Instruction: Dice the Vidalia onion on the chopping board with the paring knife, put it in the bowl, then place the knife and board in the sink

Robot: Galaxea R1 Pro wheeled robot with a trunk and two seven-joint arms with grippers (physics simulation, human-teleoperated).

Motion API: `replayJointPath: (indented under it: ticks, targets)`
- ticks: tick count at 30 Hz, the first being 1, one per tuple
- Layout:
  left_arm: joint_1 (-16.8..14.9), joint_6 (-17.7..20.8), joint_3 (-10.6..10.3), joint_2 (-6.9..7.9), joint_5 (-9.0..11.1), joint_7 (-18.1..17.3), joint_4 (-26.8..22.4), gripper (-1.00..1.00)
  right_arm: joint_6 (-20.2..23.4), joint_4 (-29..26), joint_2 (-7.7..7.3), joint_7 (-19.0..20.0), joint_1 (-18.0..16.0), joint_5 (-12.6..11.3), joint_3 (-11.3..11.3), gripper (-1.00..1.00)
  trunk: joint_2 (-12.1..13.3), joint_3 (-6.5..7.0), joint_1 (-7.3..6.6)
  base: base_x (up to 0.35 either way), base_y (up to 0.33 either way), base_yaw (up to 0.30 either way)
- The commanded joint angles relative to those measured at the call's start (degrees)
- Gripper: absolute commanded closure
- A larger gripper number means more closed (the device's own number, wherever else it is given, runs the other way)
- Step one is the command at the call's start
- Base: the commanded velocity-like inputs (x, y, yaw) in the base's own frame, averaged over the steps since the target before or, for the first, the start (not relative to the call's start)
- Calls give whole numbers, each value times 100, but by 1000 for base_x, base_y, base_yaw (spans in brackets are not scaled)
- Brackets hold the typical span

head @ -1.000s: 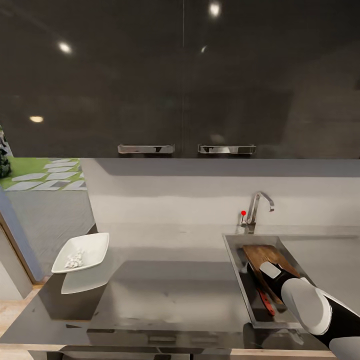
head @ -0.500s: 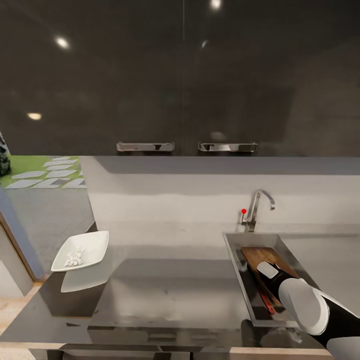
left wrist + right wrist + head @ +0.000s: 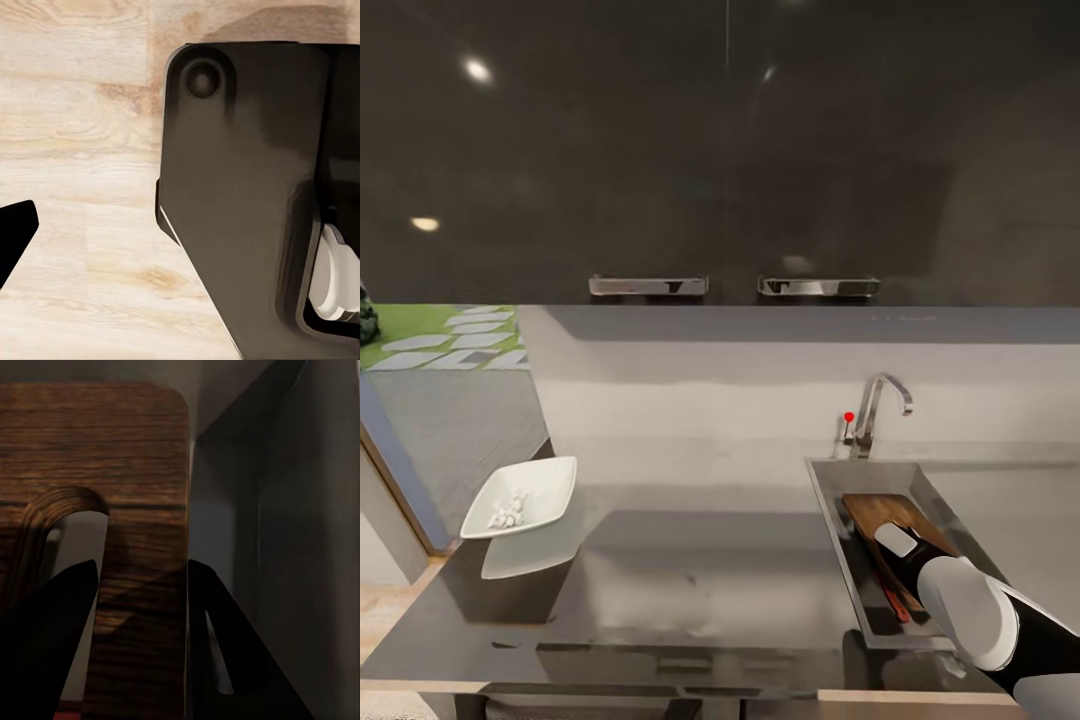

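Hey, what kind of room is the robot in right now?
Most likely a kitchen: a sink with a chrome tap is set into a grey countertop, dark wall cabinets hang above, and a chopping board lies in the basin.

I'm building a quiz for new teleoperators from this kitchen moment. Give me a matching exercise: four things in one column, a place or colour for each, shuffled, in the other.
1. bowl
2. chopping board
3. paring knife
4. tap

A. chrome, with a red dot beside it
B. brown wood, in the sink
C. red handle, in the sink
D. white, at the countertop's left end

Pairs: 1-D, 2-B, 3-C, 4-A
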Motion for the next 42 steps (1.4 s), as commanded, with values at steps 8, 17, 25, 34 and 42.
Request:
replayJointPath:
  ticks: [8, 17, 25, 34, 42]
  targets:
    - [1, -10, -31, -3, 37, 34, -1, -100, -43, -5, -1, 6, -5, -57, 50, 100, -13, -85, 4, 0, 0, 0]
    - [1, -10, -31, 2, 37, 34, 0, -100, -59, -5, 4, 14, -5, -61, 50, 100, -13, -168, 4, 24, -27, 0]
    - [1, -10, -31, 2, 37, 34, 1, -100, -68, -5, 8, 15, -5, -66, 50, 100, -13, -240, 4, 13, -12, 0]
    - [1, -10, -31, 2, 37, 34, 1, -100, -68, -13, 11, 15, -5, -71, 58, 100, -13, -281, 4, 0, 0, 0]
    - [1, -10, -31, 2, 37, 34, 1, -100, -68, -32, 16, 15, -5, -75, 59, 100, -13, -282, 4, 0, 0, 0]
